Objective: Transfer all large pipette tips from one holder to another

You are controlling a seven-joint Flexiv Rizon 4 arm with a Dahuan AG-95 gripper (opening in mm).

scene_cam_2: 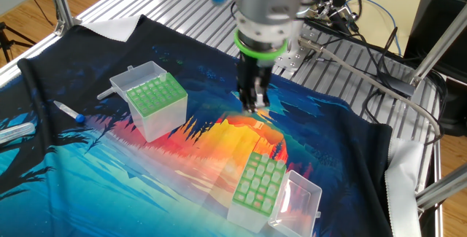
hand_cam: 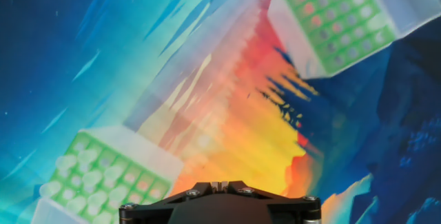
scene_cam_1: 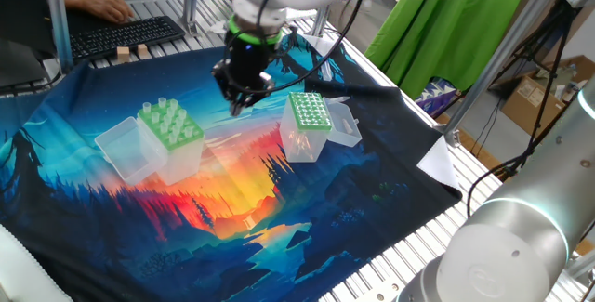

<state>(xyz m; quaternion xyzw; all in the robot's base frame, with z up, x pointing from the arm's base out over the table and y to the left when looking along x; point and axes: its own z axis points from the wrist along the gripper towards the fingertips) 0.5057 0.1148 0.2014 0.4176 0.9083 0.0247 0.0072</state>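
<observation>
The pipette tips [scene_cam_1: 165, 116] stood upright in the wide-holed box [scene_cam_1: 177, 144], their whitish tops rising above its pale green plate in a loose cluster; in the hand view they showed as pale round mouths [hand_cam: 83, 179] filling less than half of the holes. This box sat on the printed cloth [scene_cam_1: 112, 237] toward the cloth's edge nearest the keyboard, with its clear lid [scene_cam_1: 125, 149] hinged open and lying flat beside it.

The second box [scene_cam_1: 307, 125], narrower and with a darker green plate of small holes, stood well apart on the same cloth, its own clear lid [scene_cam_1: 342, 127] folded back. No tips rose above its plate.

The gripper [scene_cam_1: 240, 100] hung above the cloth between the two boxes, pointing straight down, its fingers pressed together with nothing held between them. It touched neither box.

Around the cloth, a keyboard [scene_cam_1: 125, 34] lay at the far edge of the bench with a person's hand [scene_cam_1: 107, 6] on it, and two small wooden blocks [scene_cam_1: 132, 53] sat just in front. A blue-capped marker [scene_cam_2: 69, 111] lay on the cloth near the narrower box. Nothing stood between the gripper and either box.
</observation>
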